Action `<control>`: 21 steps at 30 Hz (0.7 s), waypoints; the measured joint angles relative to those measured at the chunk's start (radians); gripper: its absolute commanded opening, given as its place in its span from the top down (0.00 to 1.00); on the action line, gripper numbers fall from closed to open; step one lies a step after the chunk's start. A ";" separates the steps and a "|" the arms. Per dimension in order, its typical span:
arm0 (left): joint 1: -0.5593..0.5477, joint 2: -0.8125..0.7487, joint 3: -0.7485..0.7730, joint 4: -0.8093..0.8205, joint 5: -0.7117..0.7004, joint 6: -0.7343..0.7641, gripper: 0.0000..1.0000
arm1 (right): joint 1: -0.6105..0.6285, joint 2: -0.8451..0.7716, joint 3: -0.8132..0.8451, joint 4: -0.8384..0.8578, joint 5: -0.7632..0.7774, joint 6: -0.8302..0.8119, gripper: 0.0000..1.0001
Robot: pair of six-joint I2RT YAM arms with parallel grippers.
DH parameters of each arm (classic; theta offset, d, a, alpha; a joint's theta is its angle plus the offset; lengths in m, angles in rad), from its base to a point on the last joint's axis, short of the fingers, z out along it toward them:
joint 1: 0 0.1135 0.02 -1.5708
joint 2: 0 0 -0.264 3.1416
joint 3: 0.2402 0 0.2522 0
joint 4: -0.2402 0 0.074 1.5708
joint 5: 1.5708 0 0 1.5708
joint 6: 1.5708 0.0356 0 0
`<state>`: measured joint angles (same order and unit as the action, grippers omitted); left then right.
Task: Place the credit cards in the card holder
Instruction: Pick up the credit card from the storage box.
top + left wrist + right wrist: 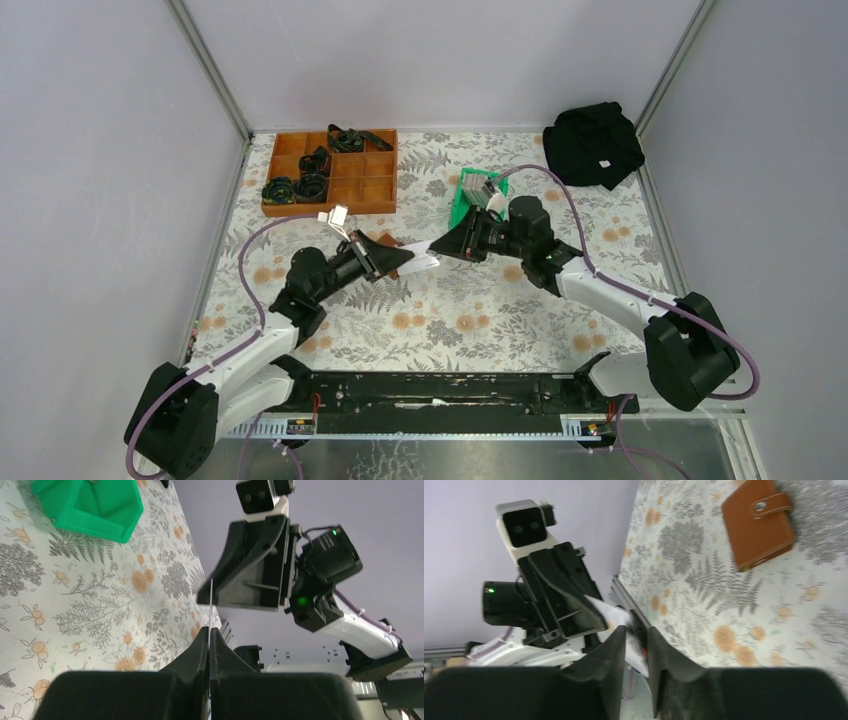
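Note:
A single pale credit card [421, 264] hangs in the air between the two grippers, above the middle of the table. My left gripper [209, 630] is shut on one end of it; the card [211, 602] shows edge-on as a thin line there. My right gripper [636, 630] faces it with its jaws a little apart, the card's other end [611, 611] sitting loosely in the gap. The brown leather card holder [759, 522] lies closed on the cloth with its snap tab fastened, partly hidden under the left gripper [395, 260] in the top view.
A green plastic bin [468, 196] with more cards stands behind the right gripper [442, 250]. A wooden compartment tray [330, 172] with black items sits at the back left. A black bag [593, 143] lies at the back right corner. Walls enclose the table.

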<state>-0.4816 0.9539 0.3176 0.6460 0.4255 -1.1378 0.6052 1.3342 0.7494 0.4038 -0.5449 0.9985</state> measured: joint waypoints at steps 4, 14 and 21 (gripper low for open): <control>-0.001 0.033 0.026 -0.027 0.082 0.040 1.00 | -0.085 -0.018 0.023 -0.120 -0.028 -0.102 0.50; -0.001 0.178 0.145 -0.200 0.350 0.194 1.00 | -0.179 -0.021 0.378 -0.576 -0.079 -0.563 0.47; -0.001 0.273 0.237 -0.274 0.511 0.265 1.00 | -0.179 -0.016 0.365 -0.764 -0.229 -0.749 0.48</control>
<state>-0.4828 1.2266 0.5541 0.3721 0.9363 -0.8730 0.4267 1.3178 1.1141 -0.3603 -0.7738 0.2497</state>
